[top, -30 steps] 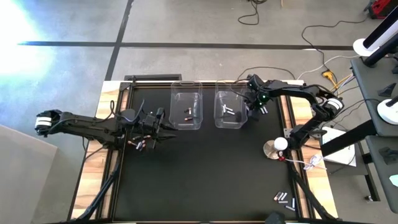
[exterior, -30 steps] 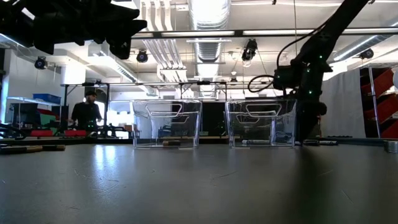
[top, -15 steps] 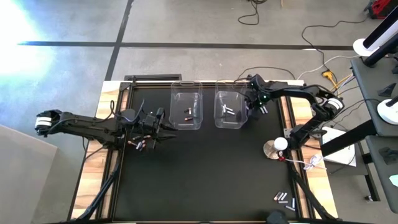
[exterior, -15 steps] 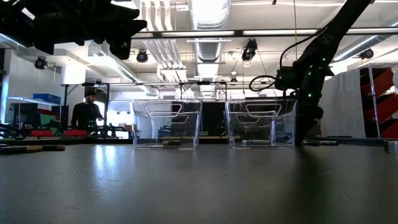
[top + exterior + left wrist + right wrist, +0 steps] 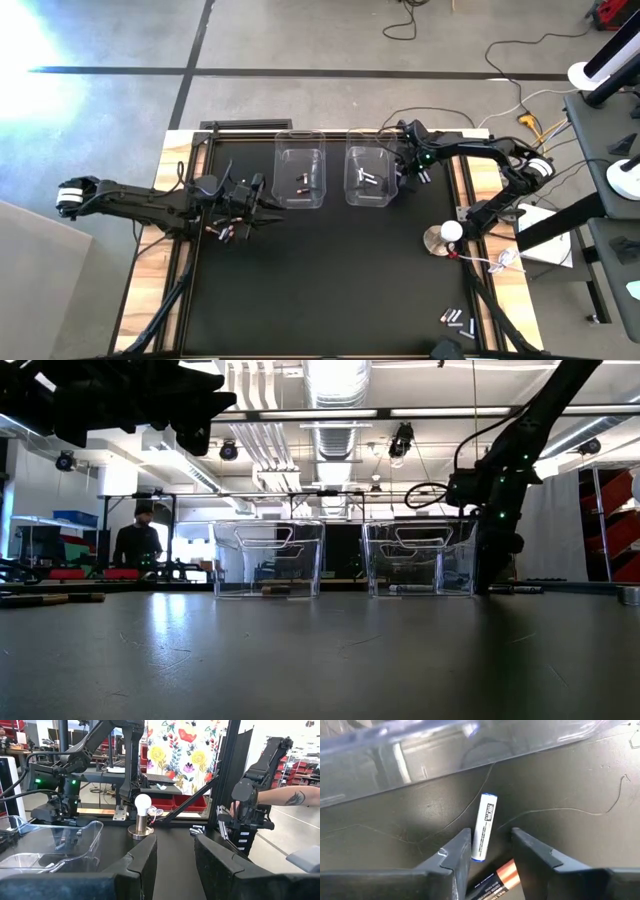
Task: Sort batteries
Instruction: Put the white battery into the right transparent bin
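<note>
My right gripper (image 5: 490,840) is low beside the right clear bin (image 5: 368,178), open over the black mat. A white battery with blue ends (image 5: 485,827) lies flat between its two fingers; whether a finger touches it, I cannot tell. A dark copper battery (image 5: 492,880) lies just beside it. My left gripper (image 5: 175,852) is open and empty, above the mat near the left bin (image 5: 300,178). Dark batteries with red marks (image 5: 222,232) lie on the mat beside it. The left bin holds dark batteries, the right bin silvery ones (image 5: 368,180).
Several more batteries (image 5: 455,320) lie near the mat's near right corner. A round silver disc with a white bulb (image 5: 437,240) and red wire sits at the right edge. A person's forearm (image 5: 285,797) shows beyond the table. Bare mat lies in front of the bins.
My right arm has edged a little toward the table's right edge, staying low beside the right bin. Nothing else has moved.
</note>
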Controlling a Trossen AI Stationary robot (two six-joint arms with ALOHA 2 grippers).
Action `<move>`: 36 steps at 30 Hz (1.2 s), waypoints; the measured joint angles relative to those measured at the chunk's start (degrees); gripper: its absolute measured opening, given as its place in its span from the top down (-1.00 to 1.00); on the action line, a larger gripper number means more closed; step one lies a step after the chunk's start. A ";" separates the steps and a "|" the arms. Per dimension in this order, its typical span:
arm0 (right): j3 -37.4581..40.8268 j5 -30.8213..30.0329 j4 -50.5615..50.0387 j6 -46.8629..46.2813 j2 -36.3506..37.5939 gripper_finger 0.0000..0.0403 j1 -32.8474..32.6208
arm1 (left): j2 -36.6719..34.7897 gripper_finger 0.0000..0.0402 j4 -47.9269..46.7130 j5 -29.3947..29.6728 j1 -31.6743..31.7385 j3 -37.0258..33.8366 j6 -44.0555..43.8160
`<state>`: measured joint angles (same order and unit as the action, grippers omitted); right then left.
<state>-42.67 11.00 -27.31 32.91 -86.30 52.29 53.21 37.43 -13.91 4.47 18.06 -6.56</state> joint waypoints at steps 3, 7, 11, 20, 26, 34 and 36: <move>0.27 0.04 0.04 0.21 0.04 0.42 0.00 | 0.00 0.45 0.00 0.00 0.00 0.00 0.01; 0.56 0.09 -0.07 0.33 0.04 0.51 0.00 | 0.00 0.45 0.00 0.00 0.01 0.00 0.01; 0.59 0.09 -0.30 0.35 0.00 0.62 0.00 | 0.00 0.45 0.00 0.00 0.00 0.00 0.01; 0.22 0.04 -0.84 -0.63 -0.02 0.87 0.00 | 0.00 0.45 0.09 0.00 0.00 0.00 -0.01; -0.96 -0.13 -1.48 -1.40 0.02 0.87 -0.02 | 0.00 0.45 0.15 -0.02 0.00 0.00 -0.01; -2.42 -0.28 -1.49 -2.84 0.22 0.88 -0.02 | 0.00 0.45 0.28 -0.02 0.00 0.00 -0.01; -2.88 -0.28 -1.55 -3.00 0.22 0.88 -0.02 | 0.00 0.45 0.28 -0.02 0.00 0.00 -0.01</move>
<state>-45.56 10.72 -28.86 29.91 -86.08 52.27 53.21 37.71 -13.93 4.47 18.06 -6.57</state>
